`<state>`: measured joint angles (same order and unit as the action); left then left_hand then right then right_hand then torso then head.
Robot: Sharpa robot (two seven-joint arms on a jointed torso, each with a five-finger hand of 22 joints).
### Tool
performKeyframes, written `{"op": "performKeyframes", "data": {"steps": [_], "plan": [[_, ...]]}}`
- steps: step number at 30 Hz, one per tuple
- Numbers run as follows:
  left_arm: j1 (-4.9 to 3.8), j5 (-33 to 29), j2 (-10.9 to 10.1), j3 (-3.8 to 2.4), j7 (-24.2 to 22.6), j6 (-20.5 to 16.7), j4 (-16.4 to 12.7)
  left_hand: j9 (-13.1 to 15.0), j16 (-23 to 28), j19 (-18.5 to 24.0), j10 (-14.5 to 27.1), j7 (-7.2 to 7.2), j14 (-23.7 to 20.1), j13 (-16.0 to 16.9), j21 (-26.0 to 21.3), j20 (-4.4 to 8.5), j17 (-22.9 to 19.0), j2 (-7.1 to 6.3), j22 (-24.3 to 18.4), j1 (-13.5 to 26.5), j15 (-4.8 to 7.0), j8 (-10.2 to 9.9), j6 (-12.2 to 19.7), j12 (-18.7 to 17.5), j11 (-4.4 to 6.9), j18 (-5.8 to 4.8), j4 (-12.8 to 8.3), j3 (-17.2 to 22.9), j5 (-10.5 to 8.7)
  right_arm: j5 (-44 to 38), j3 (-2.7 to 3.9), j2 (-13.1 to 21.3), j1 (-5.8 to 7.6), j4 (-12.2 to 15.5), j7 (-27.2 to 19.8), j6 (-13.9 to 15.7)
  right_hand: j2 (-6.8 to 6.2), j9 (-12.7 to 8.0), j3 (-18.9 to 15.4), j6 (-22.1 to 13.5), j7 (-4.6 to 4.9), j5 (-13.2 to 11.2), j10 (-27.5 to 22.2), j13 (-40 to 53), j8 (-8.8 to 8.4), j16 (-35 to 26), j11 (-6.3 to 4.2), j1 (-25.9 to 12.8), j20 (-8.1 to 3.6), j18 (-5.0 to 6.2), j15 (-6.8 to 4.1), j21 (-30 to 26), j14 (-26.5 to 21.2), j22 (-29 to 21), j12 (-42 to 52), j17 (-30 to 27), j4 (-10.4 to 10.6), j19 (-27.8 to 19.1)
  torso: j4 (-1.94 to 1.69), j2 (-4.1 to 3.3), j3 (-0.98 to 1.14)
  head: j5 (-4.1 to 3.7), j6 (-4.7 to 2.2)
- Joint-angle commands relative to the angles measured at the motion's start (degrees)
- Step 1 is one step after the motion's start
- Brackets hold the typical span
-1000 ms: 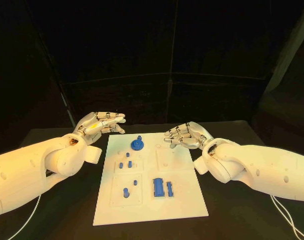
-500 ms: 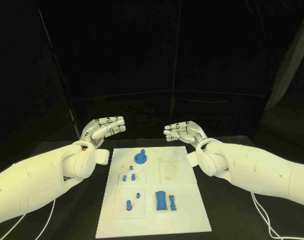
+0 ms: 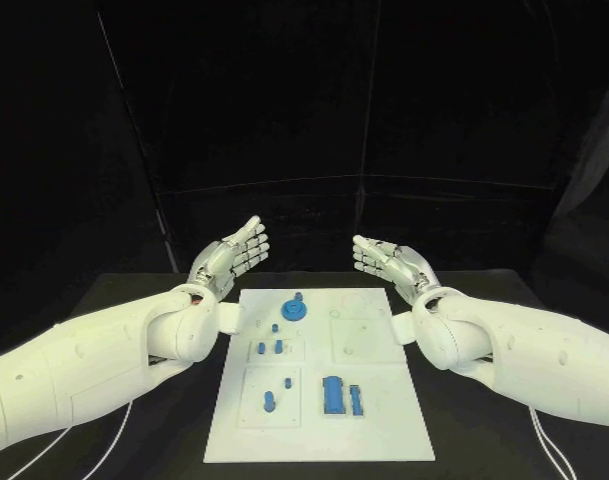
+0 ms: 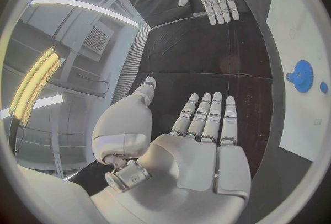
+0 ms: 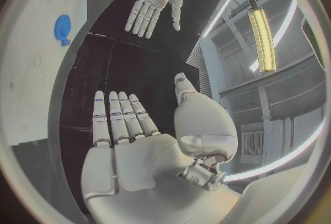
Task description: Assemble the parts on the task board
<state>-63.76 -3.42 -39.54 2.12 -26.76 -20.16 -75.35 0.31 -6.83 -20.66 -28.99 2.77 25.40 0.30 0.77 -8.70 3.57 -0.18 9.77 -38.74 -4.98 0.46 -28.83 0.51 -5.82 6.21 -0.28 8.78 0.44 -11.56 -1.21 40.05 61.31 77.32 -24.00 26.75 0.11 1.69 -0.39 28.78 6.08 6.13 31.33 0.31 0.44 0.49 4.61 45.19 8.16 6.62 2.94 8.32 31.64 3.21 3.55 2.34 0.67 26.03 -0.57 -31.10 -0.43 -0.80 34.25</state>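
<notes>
Left robot hand (image 3: 232, 256) and right robot hand (image 3: 394, 262) raised (empty), blue parts (image 3: 336, 394) on task board (image 3: 391, 430)

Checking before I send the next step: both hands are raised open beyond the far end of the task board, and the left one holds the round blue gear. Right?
Not quite. The left hand holds nothing; its fingers are spread, as the left wrist view shows. The round blue gear lies on the task board, seen in the head view. The right hand is open too.
</notes>
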Motion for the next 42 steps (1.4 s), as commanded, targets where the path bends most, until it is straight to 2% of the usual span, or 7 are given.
{"op": "performKeyframes", "data": {"steps": [1, 3, 6, 7, 10, 12, 42], "plan": [[0.88, 1.79, -1.31, -0.52, -1.71, -10.83, -3.96, -0.31, 2.09, 6.38, 8.93, -2.77, -7.87, -0.3, -0.77, 2.68, -3.57, 0.18, -3.01, 11.96, 4.98, -0.46, 8.89, -0.51, 5.82, -1.88, 0.28, -2.71, -0.44, 6.49, 0.39, 1.42, -0.27, 4.29, -3.54, 9.65, -0.11, -1.69, 0.39, -9.07, -1.91, -1.94, -9.86, -0.31, -0.44, -0.49, -4.61, -14.24, -2.57, -1.98, -2.94, -2.62, -9.98, -3.21, -3.55, -2.34, -0.67, -8.22, 0.57, -0.08, 0.43, 0.79, 0.13], [1.55, 2.19, -2.26, -0.91, -2.04, -14.07, -6.59, -0.31, 2.46, 7.44, 10.45, -2.77, -9.19, -0.3, -0.77, 3.15, -3.57, 0.18, -3.52, 13.99, 4.98, -0.46, 10.4, -0.51, 5.82, -1.9, 0.28, -3.17, -0.44, 8.03, 0.64, 2.4, -0.54, 6.83, -4.22, 11.99, -0.11, -1.69, 0.39, -10.58, -6.08, -6.13, -11.55, -0.31, -0.44, -0.49, -4.61, -16.63, -3.01, -1.99, -2.94, -3.08, -11.65, -3.21, -3.55, -2.34, -0.67, -9.56, 0.57, -0.08, 0.43, 0.8, 0.13], [2.39, 2.69, -3.44, -1.41, -2.45, -18.11, -9.86, -0.31, 6.83, 8.95, 12.56, -2.77, -11.07, -0.3, -0.77, 3.78, -3.57, 0.18, -4.23, 16.82, 4.98, -0.46, 12.49, -0.51, 5.82, -2.17, 0.28, -3.83, -0.44, 9.84, 0.93, 3.55, -0.85, 9.8, -5.03, 14.75, -0.11, -1.69, 0.39, -12.64, -6.08, -6.13, -13.77, -0.31, -0.44, -0.49, -4.61, -19.85, -3.6, -2.61, -2.94, -3.65, -13.92, -3.21, -3.55, -2.34, -0.67, -11.4, 0.57, -0.08, 0.43, 0.8, 0.13], [2.61, 2.83, -3.76, -1.54, -2.56, -19.2, -10.75, -0.31, 6.83, 9.42, 13.2, -2.77, -11.61, -0.3, -0.77, 3.98, -3.57, 0.18, -4.45, 17.67, 4.98, -0.46, 13.16, -0.51, 5.82, -6.21, 0.28, -3.93, -0.44, 10.29, 1.0, 3.84, -0.93, 10.55, -5.23, 15.44, -0.11, -1.69, 0.39, -13.28, -6.08, -6.13, -14.44, -0.31, -0.44, -0.49, -4.61, -20.83, -3.78, -2.61, -2.94, -3.84, -14.6, -3.21, -3.55, -2.34, -0.67, -11.99, 0.57, -0.08, 0.43, 0.8, 0.13], [3.15, 3.15, -4.53, -1.86, -2.82, -21.83, -12.88, -0.31, 6.83, 10.75, 15.07, -2.77, -13.22, -0.3, -0.77, 4.52, -3.57, 0.18, -5.08, 20.14, 4.98, -0.46, 14.99, -0.51, 5.82, -6.21, 0.28, -4.52, -0.44, 11.24, 1.16, 4.44, -1.09, 12.11, -5.66, 16.88, -0.11, -1.69, 0.39, -15.09, -6.08, -6.13, -16.42, -0.31, -0.44, -0.49, -4.61, -23.7, -8.16, -6.62, -2.94, -8.32, -16.62, -3.21, -3.55, -2.34, -0.67, -13.65, 0.57, -0.08, 0.43, 0.8, 0.13], [3.45, 3.33, -4.94, -2.03, -2.96, -23.23, -14.01, -0.31, 6.83, 11.62, 16.3, -2.77, -14.32, -0.3, -0.77, 8.7, -3.57, 0.18, -5.5, 21.81, 4.98, -0.46, 16.21, -0.51, 5.82, -6.21, 0.28, -8.78, -0.44, 11.55, 1.21, 4.64, -1.15, 12.62, -5.79, 17.36, -0.11, -1.69, 0.39, -16.3, -6.08, -6.13, -17.75, -0.31, -0.44, -0.49, -4.61, -25.59, -8.16, -6.62, -2.94, -8.32, -17.93, -3.21, -3.55, -2.34, -0.67, -14.71, 0.57, -0.08, 0.43, 0.8, 0.13], [3.6, 3.42, -5.15, -2.12, -3.04, -23.96, -14.6, -0.31, 6.83, 20.66, 28.99, -2.77, -25.4, -0.3, -0.77, 8.7, -3.57, 0.18, -9.77, 33.6, 4.98, -0.46, 28.83, -0.51, 5.82, -6.21, 0.28, -8.78, -0.44, 11.56, 1.21, 4.64, -1.15, 12.64, -5.8, 17.37, -0.11, -1.69, 0.39, -28.78, -6.08, -6.13, -31.33, -0.31, -0.44, -0.49, -4.61, -45.19, -8.16, -6.62, -2.94, -8.32, -31.64, -3.21, -3.55, -2.34, -0.67, -26.03, 0.57, -0.08, 0.43, 0.8, 0.13]]}}
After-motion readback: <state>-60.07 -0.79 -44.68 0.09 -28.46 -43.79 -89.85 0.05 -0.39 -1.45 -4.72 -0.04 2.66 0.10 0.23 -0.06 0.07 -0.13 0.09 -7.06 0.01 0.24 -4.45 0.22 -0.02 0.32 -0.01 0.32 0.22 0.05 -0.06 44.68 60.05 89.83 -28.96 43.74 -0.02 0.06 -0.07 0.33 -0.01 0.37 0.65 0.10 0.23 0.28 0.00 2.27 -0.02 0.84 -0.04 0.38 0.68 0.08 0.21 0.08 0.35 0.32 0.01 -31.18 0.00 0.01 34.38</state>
